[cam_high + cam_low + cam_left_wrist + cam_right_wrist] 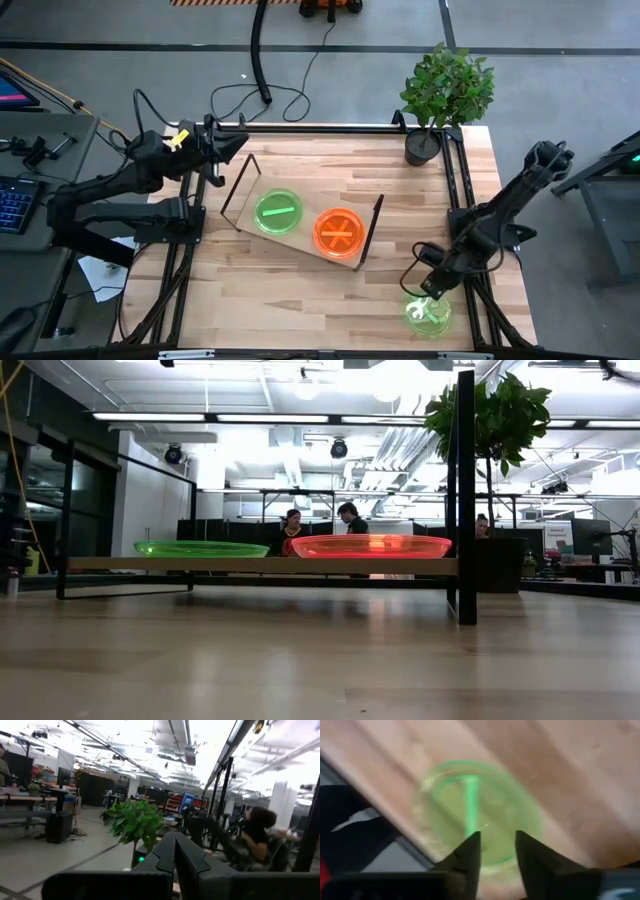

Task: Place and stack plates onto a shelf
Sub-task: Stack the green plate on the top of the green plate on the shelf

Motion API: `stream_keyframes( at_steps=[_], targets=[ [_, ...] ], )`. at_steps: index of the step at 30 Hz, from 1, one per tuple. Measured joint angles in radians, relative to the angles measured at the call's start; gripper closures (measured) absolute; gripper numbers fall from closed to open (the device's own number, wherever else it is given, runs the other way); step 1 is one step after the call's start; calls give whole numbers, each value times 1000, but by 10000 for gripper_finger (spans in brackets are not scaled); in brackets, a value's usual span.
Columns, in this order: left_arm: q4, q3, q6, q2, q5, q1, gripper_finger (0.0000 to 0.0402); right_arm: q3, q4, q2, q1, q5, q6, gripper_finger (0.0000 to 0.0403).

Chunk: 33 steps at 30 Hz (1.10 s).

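Fingers of the right gripper [494, 851] are spread a little, right over a green plate [480, 810] on the table [400, 190]. Shelf [300, 245] with two plates sits far off. Left gripper [175, 851] is pressed together.

Right end effector [493, 851] parted, angled downward, left end effector [174, 851] closed, raised

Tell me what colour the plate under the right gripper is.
Neon green plate, clearest in the right wrist view.
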Motion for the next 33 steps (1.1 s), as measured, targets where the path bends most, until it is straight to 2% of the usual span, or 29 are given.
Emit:
stream_keyframes(
  at_steps=[6, 9, 13, 19, 25, 29, 33],
  targets=[
    [64, 0, -70, 37, 0, -3, 401, -127, 72, 0, 6, -16, -27, 210],
    [101, 0, -102, 65, 0, -23, 401, -186, 166, 0, 21, -24, -46, 190],
    [158, 0, -124, 115, 0, -68, 401, -236, 223, 0, 37, -11, -46, 187],
    [272, 0, -148, 216, -1, -135, 401, -254, 285, 1, 68, 23, -54, 200],
    [367, 0, -168, 319, -59, -183, 401, -254, 323, 11, 106, 47, -41, 232],
    [399, 0, -176, 358, -95, -201, 401, -252, 335, 56, 121, 53, 17, 271],
    [437, 0, -176, 373, -106, -211, 401, -249, 380, 108, 128, 50, 28, 330]
  ],
)
